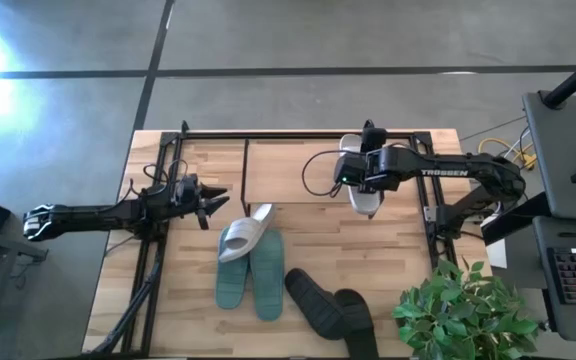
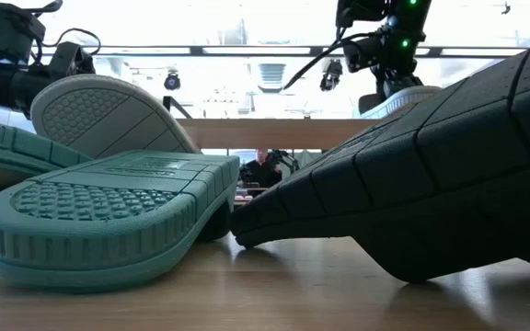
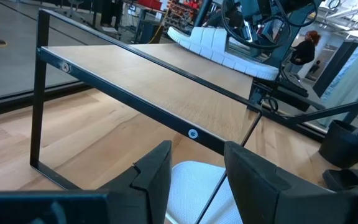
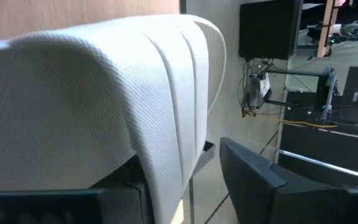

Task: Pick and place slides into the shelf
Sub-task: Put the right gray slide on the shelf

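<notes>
Right gripper (image 1: 360, 170) has fingers parted around white slide (image 1: 364, 196) on shelf (image 1: 298, 170); left gripper (image 1: 211, 200) open (waits). Low and left wrist views: person (image 2: 263, 169) behind wooden table (image 1: 388, 260).

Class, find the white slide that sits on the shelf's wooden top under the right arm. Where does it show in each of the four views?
High view: white slide at the shelf's right end, under the right gripper.
Low view: only a pale edge, upper right, above the board.
Left wrist view: ridged sole on the board's far end.
Right wrist view: its strap fills the left half.
Shared landmark: the shelf and its wooden board.
</notes>
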